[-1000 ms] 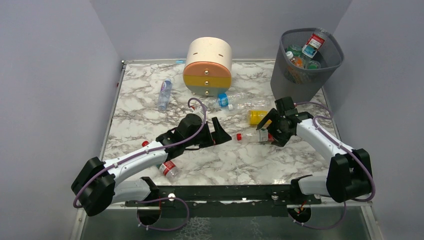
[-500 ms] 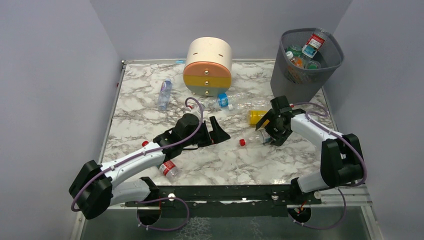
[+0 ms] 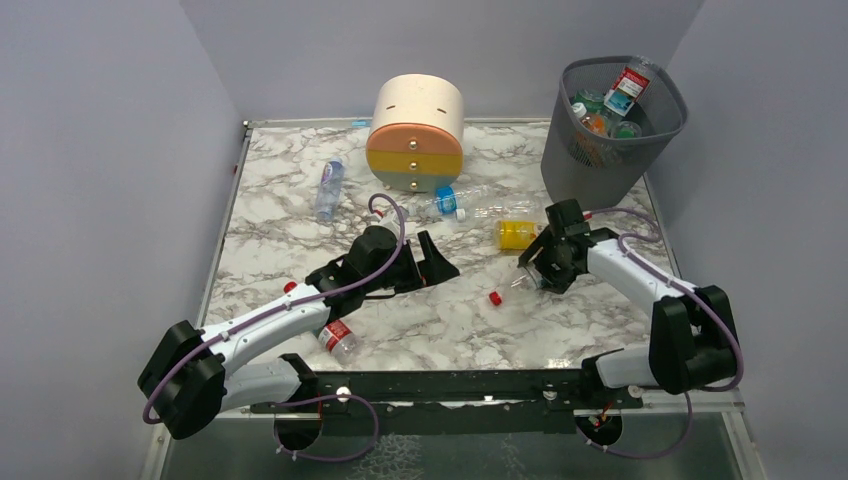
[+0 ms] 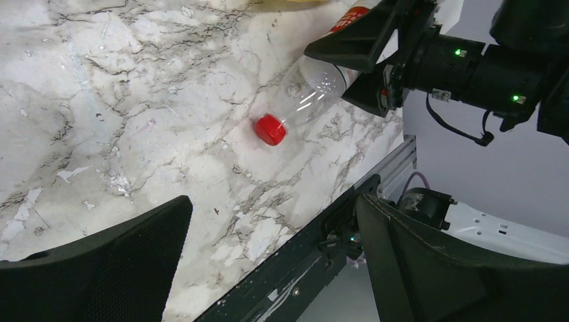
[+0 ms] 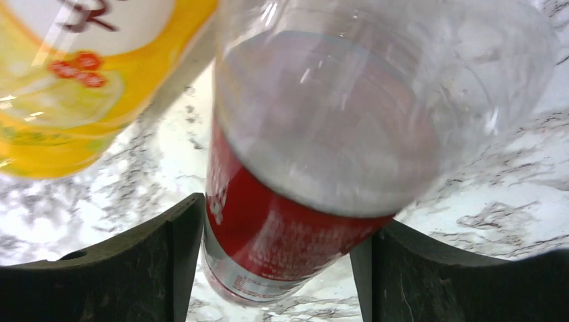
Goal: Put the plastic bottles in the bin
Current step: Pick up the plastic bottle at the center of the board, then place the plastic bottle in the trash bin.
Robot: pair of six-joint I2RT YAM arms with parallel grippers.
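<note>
My right gripper is shut on a clear bottle with a red label. That bottle slants, with its red cap low near the marble. A yellow bottle lies just behind it. The dark mesh bin stands at the back right and has several bottles inside. My left gripper hangs open over mid-table with nothing between its fingers, and it faces the held bottle.
A round cream, orange and yellow drawer unit stands at the back centre. Loose bottles lie before it, at the back left and beside the left arm. The table's dark front rail runs close under the left gripper.
The right jaws have closed onto the red-labelled bottle. The bottle has swung so that its cap is further right and nearer the front. The left arm has barely moved.
</note>
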